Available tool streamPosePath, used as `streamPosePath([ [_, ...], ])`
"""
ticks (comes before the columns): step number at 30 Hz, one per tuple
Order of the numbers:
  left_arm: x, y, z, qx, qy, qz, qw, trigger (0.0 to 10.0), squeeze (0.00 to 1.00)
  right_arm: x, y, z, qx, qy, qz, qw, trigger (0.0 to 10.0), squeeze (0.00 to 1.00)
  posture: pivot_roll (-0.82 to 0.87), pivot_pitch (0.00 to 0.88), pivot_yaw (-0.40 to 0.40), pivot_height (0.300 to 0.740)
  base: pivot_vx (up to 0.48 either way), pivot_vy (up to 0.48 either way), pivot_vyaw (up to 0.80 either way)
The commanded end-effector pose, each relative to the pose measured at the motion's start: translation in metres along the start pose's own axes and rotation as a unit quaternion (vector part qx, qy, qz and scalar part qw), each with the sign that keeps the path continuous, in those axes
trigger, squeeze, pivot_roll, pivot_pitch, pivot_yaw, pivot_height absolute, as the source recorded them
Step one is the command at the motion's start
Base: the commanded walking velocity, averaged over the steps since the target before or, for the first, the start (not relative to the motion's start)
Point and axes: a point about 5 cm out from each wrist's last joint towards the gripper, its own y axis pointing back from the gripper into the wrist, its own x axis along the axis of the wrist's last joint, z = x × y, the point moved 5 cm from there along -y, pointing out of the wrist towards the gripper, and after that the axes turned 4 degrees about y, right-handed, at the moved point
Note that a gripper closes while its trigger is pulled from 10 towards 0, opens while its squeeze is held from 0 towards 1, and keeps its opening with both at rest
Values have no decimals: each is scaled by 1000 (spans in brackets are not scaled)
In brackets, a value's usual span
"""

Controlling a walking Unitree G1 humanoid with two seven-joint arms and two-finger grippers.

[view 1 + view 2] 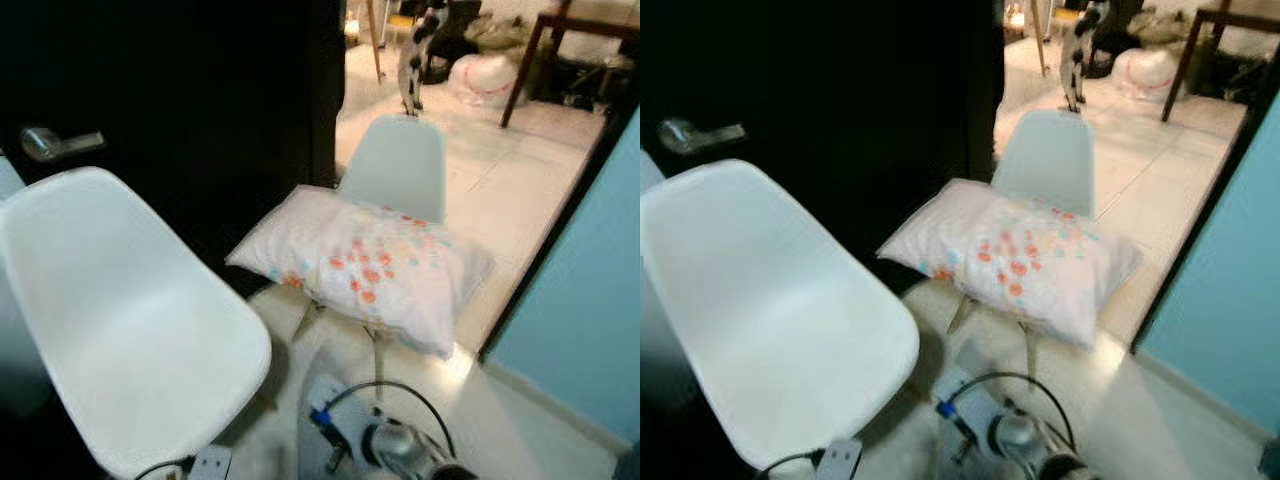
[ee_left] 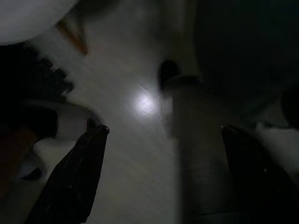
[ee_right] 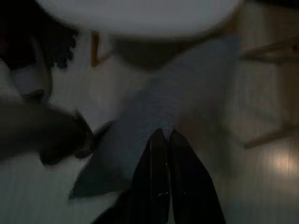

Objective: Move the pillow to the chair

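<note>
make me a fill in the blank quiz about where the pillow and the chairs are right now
1. The flowered pillow lies on the seat of the ____ white chair.
2. The near white chair stands to the robot's ____.
3. The left tool has its fingers ____.
4. The right tool has its fingers ____.

Missing words: far; left; open; shut

I see the near white chair (image 1: 120, 320) with its seat bare and open from above. The pillow (image 1: 365, 262) covers the far chair (image 1: 398, 165) seat, overhanging its edges; the dark door (image 1: 200, 110) closes off the left, the blue wall (image 1: 590, 320) the right.
</note>
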Motion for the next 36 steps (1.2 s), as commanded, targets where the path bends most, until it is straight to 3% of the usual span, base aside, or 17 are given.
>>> streamPosePath([
  [1, -4, 0, 2, -2, -3, -7, 1000, 10000, 0, 21, -1, 6, -12, -3, 45, 999, 10000, 0, -146, 51, -2, 740, 0, 0, 769],
  [3, -4, 0, 2, -2, -2, -8, 1000, 10000, 0, 31, -1, 12, -21, -3, 63, 998, 10000, 0, -150, 52, 2, 740, 0, 0, 769],
  [5, -5, 0, 3, -4, -2, -9, 1000, 10000, 0, 66, 2, 31, -51, -1, 121, 991, 10000, 0, -151, 58, 5, 740, 0, 0, 769],
  [6, -6, 0, 4, -4, -1, -10, 1000, 10000, 0, 100, 7, 46, -79, 4, 176, 981, 10000, 0, -151, 59, 4, 740, 0, 0, 769],
  [7, -6, 0, 4, -4, -1, -10, 1000, 10000, 0, 100, 7, 46, -79, 4, 176, 981, 10000, 0, -151, 59, 4, 740, 0, 0, 769],
  [8, -6, 0, 4, -5, -1, -10, 1000, 10000, 0, 126, 13, 56, -98, 12, 214, 972, 10000, 0, -151, 59, 5, 740, 0, 0, 769],
  [9, -6, 0, 4, -5, -1, -10, 1000, 10000, 0, 126, 13, 56, -98, 12, 214, 972, 10000, 0, -151, 59, 5, 740, 0, 0, 769],
  [10, -6, 0, 4, -5, 0, -9, 1000, 10000, 0, 155, 22, 69, -125, 24, 258, 958, 10000, 0, -147, 61, 5, 740, 0, 0, 769],
  [15, -4, 0, 4, -5, 7, -6, 1000, 10000, 0, 210, 49, 95, -177, 28, 339, 924, 10000, 0, -138, 61, 2, 740, 0, 0, 764],
  [16, -4, 0, 4, -5, 7, -6, 1000, 10000, 0, 210, 49, 95, -177, 28, 339, 924, 10000, 0, -138, 61, 2, 740, 0, 0, 763],
  [20, -3, 0, 5, -6, 13, -1, 1000, 10000, 0, 254, 74, 105, -186, 41, 406, 894, 10000, 0, -135, 61, 0, 740, 0, 0, 763],
  [25, -3, 0, 5, -7, 17, 0, 1000, 10000, 0, 262, 76, 104, -185, 51, 412, 891, 10000, 0, -136, 61, 0, 740, 0, 0, 763],
  [30, -3, 0, 6, -8, 17, 1, 1000, 10000, 0, 258, 63, 100, -196, 73, 370, 905, 10000, 0, -136, 65, -1, 740, 0, 0, 621],
  [32, -1, 0, 7, -9, 17, 4, 1000, 10000, 0, 250, 55, 99, -197, 45, 346, 916, 10000, 0, -134, 69, 1, 740, 0, 0, 0],
  [36, 1, 0, 8, -12, 10, 7, 1000, 10000, 0, 244, 51, 98, -192, 23, 343, 919, 10000, 0, -138, 71, 5, 740, 0, 0, 0],
])
